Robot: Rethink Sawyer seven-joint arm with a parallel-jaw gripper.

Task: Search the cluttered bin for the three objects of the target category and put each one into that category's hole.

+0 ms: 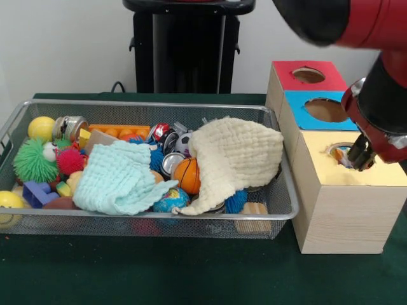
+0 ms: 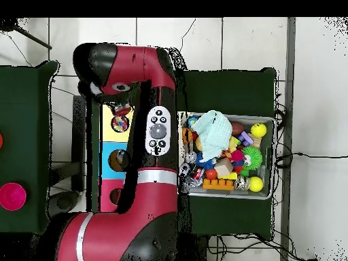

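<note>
the gripper point(image 1: 357, 157) is at the mouth of the hole point(image 1: 343, 152) in the yellow box point(image 1: 346, 190) by the bench's right edge, and whether it is open or closed i cannot tell. something multicoloured, probably a cloth point(image 2: 119, 123), sits in the hole; release only once it is fully inside, then rise straight up. in the bin point(image 1: 283, 213), mid-bench, no dotted cloth shows; any may lie under the cream cloth point(image 1: 238, 159) or mint cloth point(image 1: 117, 178).
</note>
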